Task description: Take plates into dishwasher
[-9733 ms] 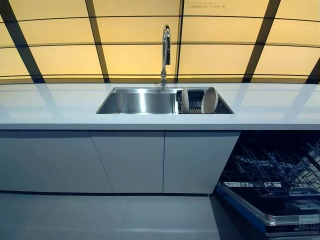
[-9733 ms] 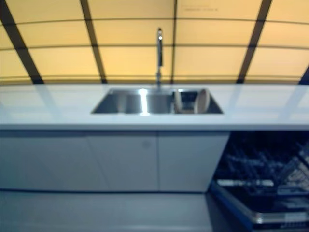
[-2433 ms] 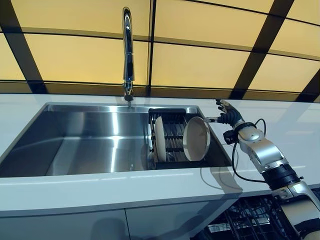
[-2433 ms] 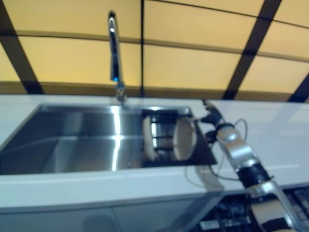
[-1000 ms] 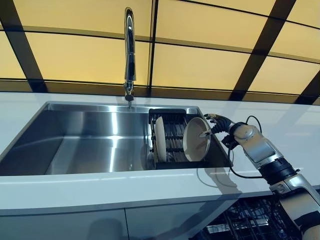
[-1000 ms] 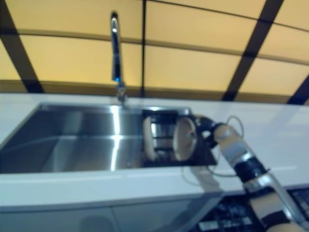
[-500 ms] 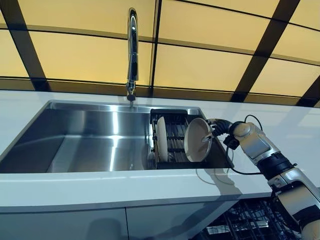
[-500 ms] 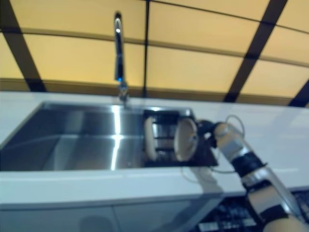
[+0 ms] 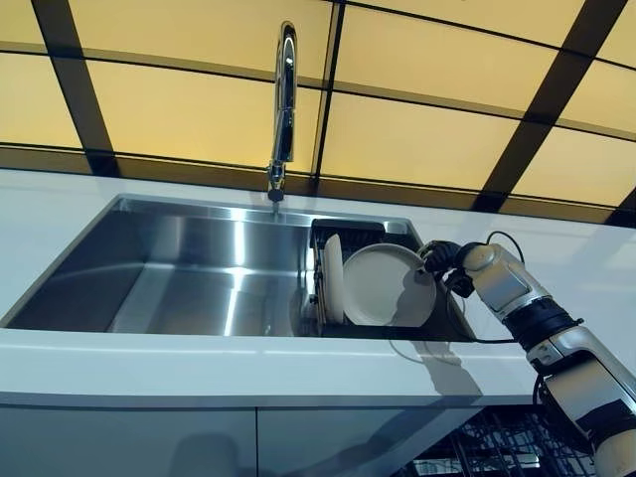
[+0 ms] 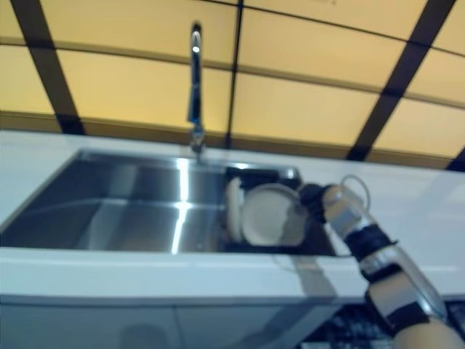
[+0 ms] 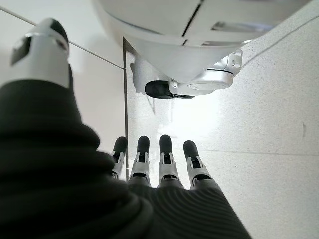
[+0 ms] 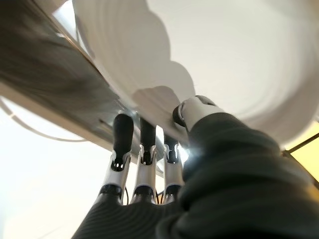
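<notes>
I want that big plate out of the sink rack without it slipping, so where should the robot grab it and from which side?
Pinch the big plate at its rim on the right, where the right hand already grips it, thumb on its face and fingers behind. It leans on edge in the rack, leaving only that edge free.

The left part of the sink [image 9: 149, 288] is open. At its right end, the dish rack [image 9: 350, 236] and two plates [image 9: 388, 288] fill the room, with the right hand [image 9: 442, 260] beside them.
</notes>
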Tool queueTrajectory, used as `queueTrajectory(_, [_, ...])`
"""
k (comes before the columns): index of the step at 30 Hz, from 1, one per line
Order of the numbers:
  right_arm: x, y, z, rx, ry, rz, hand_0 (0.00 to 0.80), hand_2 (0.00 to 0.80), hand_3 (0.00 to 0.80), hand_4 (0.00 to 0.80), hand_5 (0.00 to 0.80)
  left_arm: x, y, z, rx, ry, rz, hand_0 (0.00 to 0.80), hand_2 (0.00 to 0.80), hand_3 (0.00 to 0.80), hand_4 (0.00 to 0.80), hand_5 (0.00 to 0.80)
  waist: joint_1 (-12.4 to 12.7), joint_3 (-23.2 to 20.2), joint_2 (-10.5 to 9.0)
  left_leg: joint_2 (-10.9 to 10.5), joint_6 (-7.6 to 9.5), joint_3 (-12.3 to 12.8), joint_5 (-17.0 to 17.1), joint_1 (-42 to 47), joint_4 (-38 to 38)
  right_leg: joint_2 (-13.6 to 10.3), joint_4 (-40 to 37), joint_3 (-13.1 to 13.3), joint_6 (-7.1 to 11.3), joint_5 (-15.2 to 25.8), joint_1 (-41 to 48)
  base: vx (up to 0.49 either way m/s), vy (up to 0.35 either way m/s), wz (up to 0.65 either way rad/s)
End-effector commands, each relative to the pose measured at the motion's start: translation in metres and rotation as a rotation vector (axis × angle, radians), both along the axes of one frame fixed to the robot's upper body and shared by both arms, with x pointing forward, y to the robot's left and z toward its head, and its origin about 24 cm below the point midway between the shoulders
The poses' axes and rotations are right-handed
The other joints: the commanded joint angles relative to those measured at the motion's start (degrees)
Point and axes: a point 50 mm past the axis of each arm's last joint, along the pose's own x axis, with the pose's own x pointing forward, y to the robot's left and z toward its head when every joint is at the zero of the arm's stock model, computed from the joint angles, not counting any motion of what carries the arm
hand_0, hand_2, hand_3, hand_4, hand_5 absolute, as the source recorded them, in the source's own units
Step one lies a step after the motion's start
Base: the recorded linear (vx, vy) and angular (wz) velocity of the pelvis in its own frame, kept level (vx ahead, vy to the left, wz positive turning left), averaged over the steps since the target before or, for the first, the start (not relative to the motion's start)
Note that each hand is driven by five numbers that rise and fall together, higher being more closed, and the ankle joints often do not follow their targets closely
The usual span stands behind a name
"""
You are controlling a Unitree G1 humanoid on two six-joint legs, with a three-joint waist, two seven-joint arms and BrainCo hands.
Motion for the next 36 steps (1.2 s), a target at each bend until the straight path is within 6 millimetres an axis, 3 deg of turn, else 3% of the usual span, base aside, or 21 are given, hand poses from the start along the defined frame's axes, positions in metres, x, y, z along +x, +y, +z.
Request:
queueTrajectory(1, [0.01, 0.001, 0.042, -0.043, -0.127, 0.004, 0.8, 0.8, 0.8, 0.8, 0.8, 0.012, 0.005, 0.003, 0.053, 0.019, -0.112, 0.0, 0.0, 0.0, 0.0, 0.0, 1.01, -0.36, 0.46, -0.3, 0.93, 2.02, -1.87, 2.48, -0.15, -1.92, 1.81, 0.1, 0.93, 0.91, 0.05, 0.0, 0.0, 0.0])
queueTrajectory(15, [0.008, 0.011, 0.057, 0.093, -0.325, 0.014, 0.8, 0.8, 0.8, 0.8, 0.8, 0.012, 0.002, 0.003, 0.054, 0.016, -0.124, 0.0, 0.0, 0.0, 0.0, 0.0, 0.39, -0.56, 1.06, -0.33, 1.02, 2.19, -2.13, 2.86, -0.15, -1.94, 1.96, 0.39, 0.97, 0.75, 0.11, 0.0, 0.0, 0.0])
queueTrajectory(36, [0.003, -0.011, 0.094, -0.033, -0.601, -0.132, 0.8, 0.8, 0.8, 0.8, 0.8, 0.01, 0.0, 0.001, 0.055, 0.019, -0.124, 0.0, 0.0, 0.0, 0.0, 0.0, 0.0, -1.1, 1.23, -0.29, 1.09, 2.46, -2.54, 3.16, -0.15, -1.81, 1.78, 0.73, 1.03, 0.54, 0.17, 0.0, 0.0, 0.0])
